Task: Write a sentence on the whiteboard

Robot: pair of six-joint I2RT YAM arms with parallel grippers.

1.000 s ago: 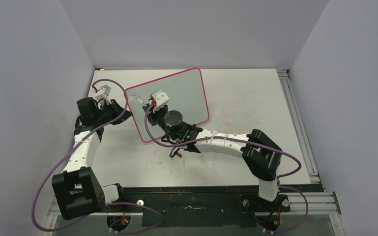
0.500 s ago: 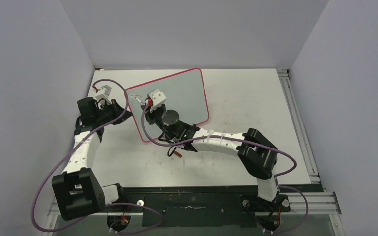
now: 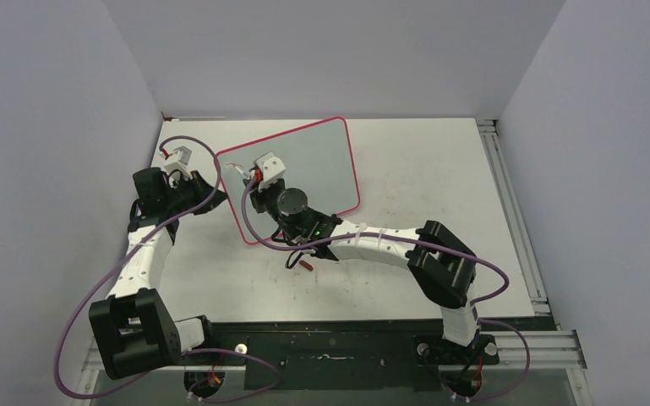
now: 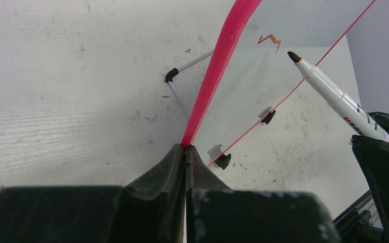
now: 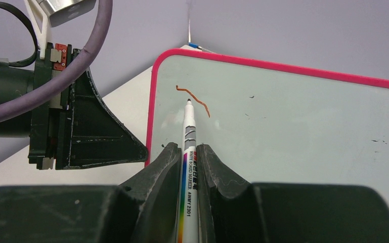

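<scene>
Sitting toward 11 o'clock on the white tabletop [image 3: 406, 169] in the top view, the pink-framed whiteboard [image 3: 321, 161] has the left gripper [image 3: 211, 190] at its 9 o'clock edge and the right gripper [image 3: 252, 180] over its left part. From the left wrist, that gripper's fingers are pressed together on the frame. From the right wrist, the fingers pinch a whiteboard marker [image 5: 189, 126], its tip just at 6 o'clock of a short reddish-brown stroke [image 5: 195, 97].
</scene>
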